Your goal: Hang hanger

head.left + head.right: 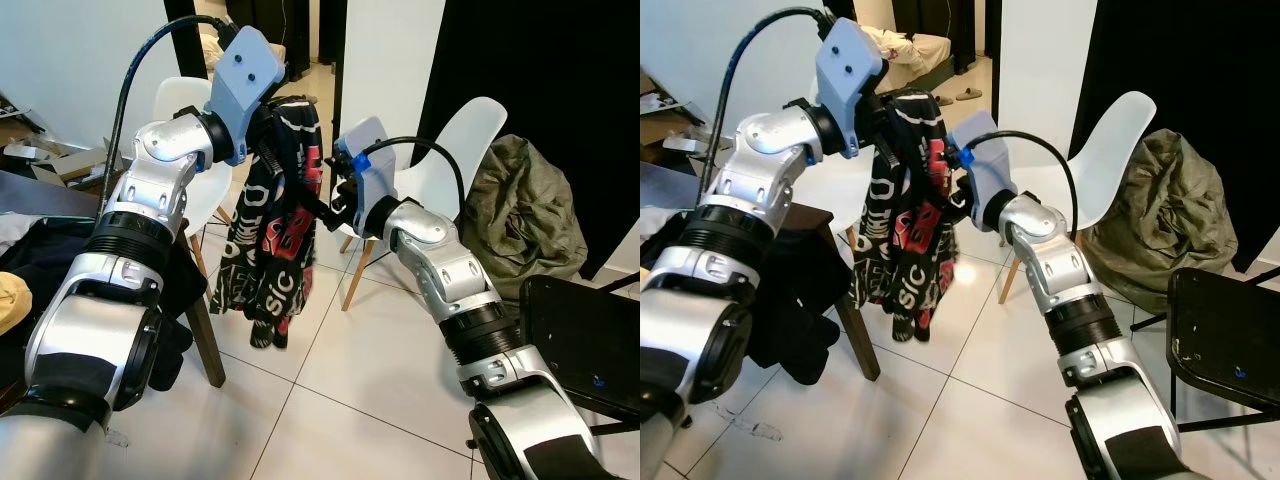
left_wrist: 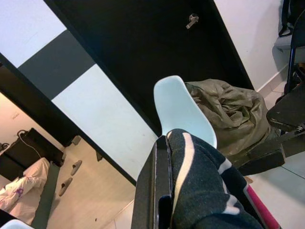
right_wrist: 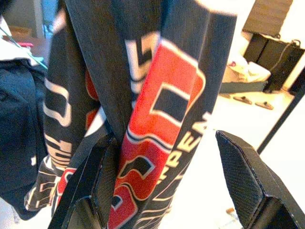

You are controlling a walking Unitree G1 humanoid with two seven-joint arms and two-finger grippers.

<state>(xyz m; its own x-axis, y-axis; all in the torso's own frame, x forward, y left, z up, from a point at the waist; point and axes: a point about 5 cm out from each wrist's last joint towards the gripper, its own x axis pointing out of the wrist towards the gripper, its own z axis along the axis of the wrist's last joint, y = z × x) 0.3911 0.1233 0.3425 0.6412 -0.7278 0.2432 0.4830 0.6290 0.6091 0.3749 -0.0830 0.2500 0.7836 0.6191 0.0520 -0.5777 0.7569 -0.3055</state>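
**Garment held aloft between two claws, rail not yet found**

Clearly the load is soft: a black garment (image 1: pixel 275 230) printed with red and white lettering hangs limp in long folds from the raised left claw (image 1: pixel 268 130), its hem dangling well above the tiled floor (image 1: pixel 330 390). The left wrist view shows black fabric with a white stripe bunched against that claw's finger, so the left claw appears closed on the top of the garment; the hanger itself cannot be made out under the cloth. The right claw (image 3: pixel 162 181) stands wide, one finger (image 3: pixel 100 176) touching a fold of the fabric and the other finger well clear of it, gripping nothing.

As a judgement, the cloth is light and floppy and will swing and slip, so it offers no firm hold. The stiff hanger neck under the top of the garment is the sensible place to hold, with the right claw only steadying the folds.

Readable print is partial: "SIC" near the lower edge in the head views and "PEN" on a red block in the right wrist view. No brand can be named.

Behind stand a white chair (image 1: pixel 470 140) and an olive beanbag (image 1: pixel 525 215); a dark wooden tabletop (image 1: pixel 790 215) carries dark clothes at the left.
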